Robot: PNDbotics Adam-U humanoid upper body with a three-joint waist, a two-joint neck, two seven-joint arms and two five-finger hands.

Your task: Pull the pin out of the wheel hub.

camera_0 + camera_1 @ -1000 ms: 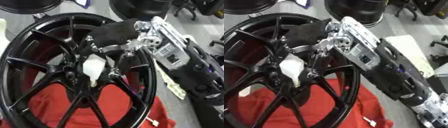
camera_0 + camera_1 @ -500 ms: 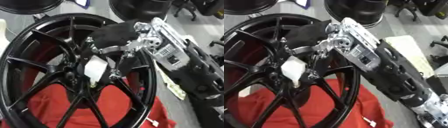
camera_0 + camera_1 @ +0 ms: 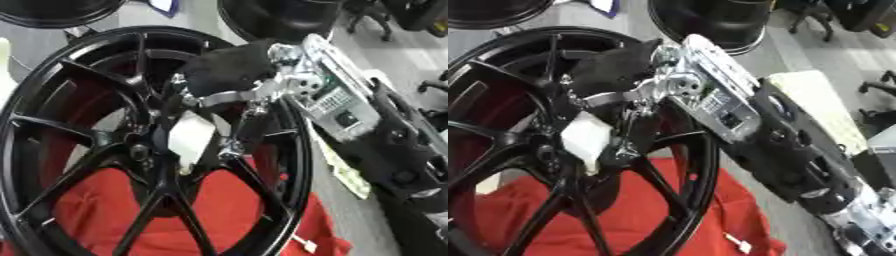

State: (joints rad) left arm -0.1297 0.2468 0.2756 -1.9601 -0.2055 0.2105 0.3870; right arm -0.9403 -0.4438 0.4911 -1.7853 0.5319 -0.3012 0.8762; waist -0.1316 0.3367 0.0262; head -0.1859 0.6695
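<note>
sitting right at the centre of the black wheel (image 3: 79,150), the white pin (image 3: 191,140) is poking out of the hub between the spokes, and the right hand (image 3: 229,75) is curling its fingers (image 3: 249,125) and thumb around it from above. compared with a second ago the white piece is looking a touch more tilted and a shade further out from the hub, while the hand is sitting slightly differently against the spokes; that is reading as the pull getting under way, though the pin's lower end is still looking seated near the hub, so the job is judged unfinished. the wheel is leaning over a red cloth (image 3: 96,215), which is showing through the spokes. the silver and black forearm (image 3: 728,110) is running off toward the lower right. the contact between fingertips and pin is partly hidden by the hand's own dark palm and by a spoke, so exactly how much of the pin is still inside is hard to tell. the left hand is not showing in either view.
</note>
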